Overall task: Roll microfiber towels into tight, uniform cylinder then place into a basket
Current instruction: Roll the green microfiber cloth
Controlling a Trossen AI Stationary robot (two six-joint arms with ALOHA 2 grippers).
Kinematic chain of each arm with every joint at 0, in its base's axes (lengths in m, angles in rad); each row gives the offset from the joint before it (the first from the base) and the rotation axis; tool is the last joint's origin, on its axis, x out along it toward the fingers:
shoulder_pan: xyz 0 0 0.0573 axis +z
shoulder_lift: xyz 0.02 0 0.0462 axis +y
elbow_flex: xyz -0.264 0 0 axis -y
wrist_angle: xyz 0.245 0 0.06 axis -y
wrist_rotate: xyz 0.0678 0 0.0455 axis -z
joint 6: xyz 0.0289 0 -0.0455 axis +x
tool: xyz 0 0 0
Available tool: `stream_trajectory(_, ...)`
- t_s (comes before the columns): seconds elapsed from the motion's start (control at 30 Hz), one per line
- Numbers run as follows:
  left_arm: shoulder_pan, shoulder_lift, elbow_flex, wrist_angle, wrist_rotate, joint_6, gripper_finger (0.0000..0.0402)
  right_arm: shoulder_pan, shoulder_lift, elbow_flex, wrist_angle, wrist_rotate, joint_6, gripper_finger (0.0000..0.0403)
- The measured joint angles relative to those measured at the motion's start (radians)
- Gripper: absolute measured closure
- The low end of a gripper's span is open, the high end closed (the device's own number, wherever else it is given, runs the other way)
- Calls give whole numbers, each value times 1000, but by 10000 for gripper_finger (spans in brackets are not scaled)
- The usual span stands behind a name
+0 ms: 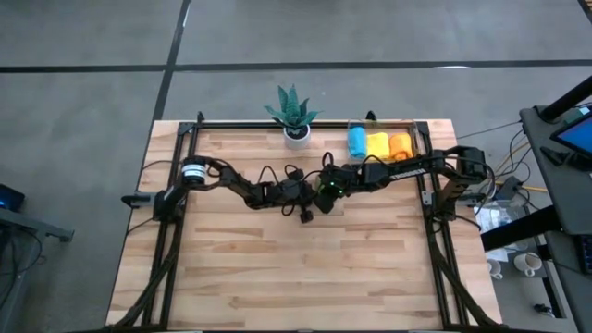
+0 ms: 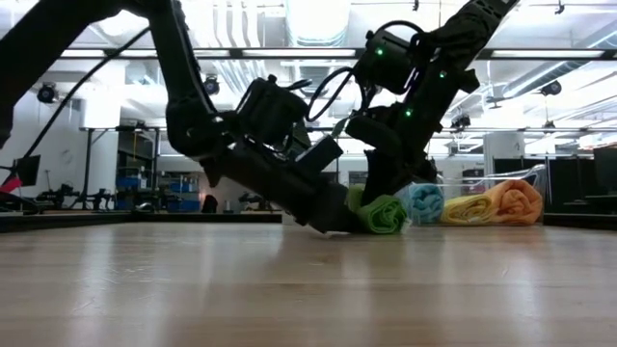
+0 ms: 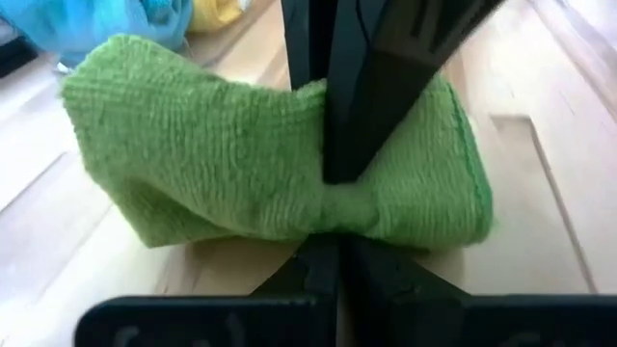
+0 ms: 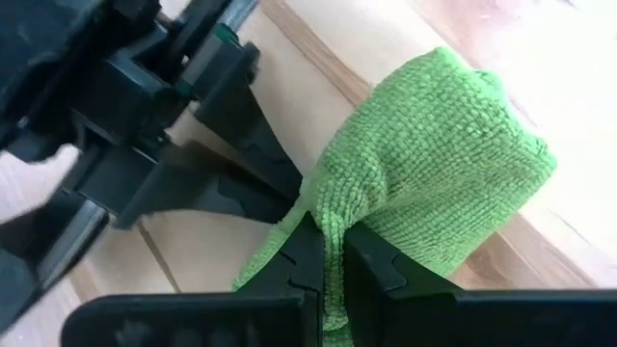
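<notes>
A green microfiber towel (image 2: 382,214), rolled up, lies on the wooden table near its middle. Only my right gripper is shut on it. My left gripper (image 2: 339,220) reaches it from the table's left, low and slanting down. My right gripper (image 2: 381,196) comes down on it from above and from the right. In the high view the two arms meet over the towel and hide it. The clear basket (image 1: 418,137) stands at the table's far right and holds a blue roll (image 1: 356,141), a yellow roll (image 1: 377,143) and an orange roll (image 1: 399,145). My left gripper, shut and empty, touches the green roll at the middle of its long side (image 3: 326,220). The fingers end at the roll's side, slanting down from the table's left. The cloth is drawn in at my right gripper's pinch, and the roll lies on the table. My right gripper pinches a fold of the green roll (image 4: 333,220) between its two fingers, at the middle of the roll's length. Its fingers (image 3: 352,125) come from above, slanting from the table's right, across the roll. The roll's underside rests on the table.
A spiky green plant in a white pot (image 1: 294,116) stands at the far edge, left of the basket. Black frame rails (image 1: 176,231) run along the table's left and right sides. Bare wood (image 1: 296,277) lies toward the near edge.
</notes>
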Motion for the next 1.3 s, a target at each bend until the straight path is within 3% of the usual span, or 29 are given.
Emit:
stream_trajectory(0.27,-9,-112,-53,-174,6,0,401,0,0,0,3,2,-3,388)
stream_trajectory(0.47,-11,-208,-130,-199,6,33,401,0,0,-1,3,7,0,356)
stream_trajectory(0.63,-4,-324,-180,-167,-57,64,401,0,0,-2,8,8,0,315)
stream_trajectory(0.87,33,-357,-176,-1,-96,146,401,1,0,-3,9,8,-1,249)
stream_trajectory(1.1,119,-284,-99,15,109,132,402,1,5,-5,9,9,-11,199)
stream_trajectory(1.3,147,-185,-16,14,202,135,402,1,34,-5,18,11,-15,184)
